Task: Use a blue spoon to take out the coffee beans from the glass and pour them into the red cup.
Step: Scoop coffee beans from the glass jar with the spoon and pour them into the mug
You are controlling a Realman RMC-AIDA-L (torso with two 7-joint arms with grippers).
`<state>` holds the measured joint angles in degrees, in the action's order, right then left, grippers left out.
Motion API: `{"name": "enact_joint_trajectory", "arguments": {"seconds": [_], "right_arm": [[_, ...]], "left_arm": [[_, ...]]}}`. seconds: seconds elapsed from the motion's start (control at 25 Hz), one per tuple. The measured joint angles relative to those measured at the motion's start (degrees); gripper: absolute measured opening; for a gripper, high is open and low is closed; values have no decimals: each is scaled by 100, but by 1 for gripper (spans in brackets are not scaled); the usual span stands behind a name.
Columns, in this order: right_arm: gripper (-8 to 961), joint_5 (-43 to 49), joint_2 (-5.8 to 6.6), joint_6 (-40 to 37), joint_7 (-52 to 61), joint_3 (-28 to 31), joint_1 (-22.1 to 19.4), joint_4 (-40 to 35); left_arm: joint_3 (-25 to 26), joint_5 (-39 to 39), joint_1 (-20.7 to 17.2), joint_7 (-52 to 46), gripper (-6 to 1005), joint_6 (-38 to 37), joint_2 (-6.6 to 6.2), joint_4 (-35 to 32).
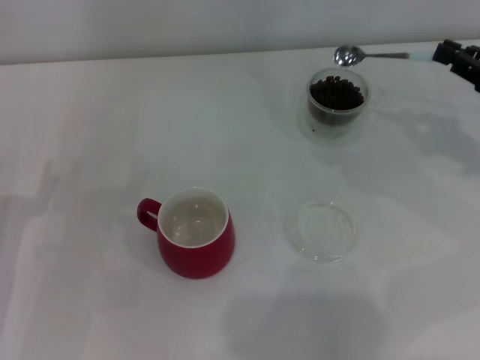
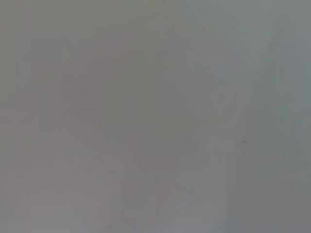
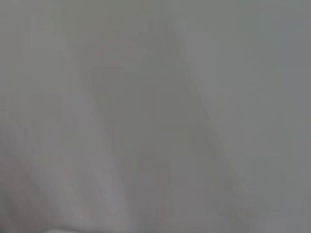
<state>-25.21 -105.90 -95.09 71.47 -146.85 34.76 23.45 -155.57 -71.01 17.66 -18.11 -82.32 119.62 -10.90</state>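
At far right, right gripper (image 1: 459, 61) clamps blue spoon (image 1: 375, 55) by its handle end, bowl out above glass (image 1: 337, 101) of coffee beans (image 1: 337, 92). Light, stiff, slippery; beans roll easily.

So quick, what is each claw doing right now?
Left claw: not in view.
Right claw: at the far right edge, closed on the blue spoon, whose bowl is beside the glass of coffee beans.

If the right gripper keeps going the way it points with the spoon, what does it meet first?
Nothing, seemingly: the right gripper points leftward, the blue spoon passing just behind the glass rim. Depth is unclear, so it may clip it.
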Motion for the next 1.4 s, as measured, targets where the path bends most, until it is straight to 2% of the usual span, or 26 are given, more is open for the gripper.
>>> {"name": "enact_joint_trajectory", "arguments": {"seconds": [0.44,0.72,0.84,1.12,1.4], "right_arm": [[151,-11,-100,309,-365,-356,254,212],[151,-45,-351,477,-317,-744,506,984],[151,-90,-419,486,-281,-866,538,1209],[152,-177,-501,499,-91,-1366,532,1368],[152,-189,-555,602,-63,-1483,552,1372]], "left_arm": [[0,0,-12,0,891,9,-9,0],[0,0,-30,0,892,8,-9,0],[0,0,-32,0,891,8,-9,0],[0,0,6,0,891,5,-8,0],[4,0,43,0,892,5,-9,0]]}}
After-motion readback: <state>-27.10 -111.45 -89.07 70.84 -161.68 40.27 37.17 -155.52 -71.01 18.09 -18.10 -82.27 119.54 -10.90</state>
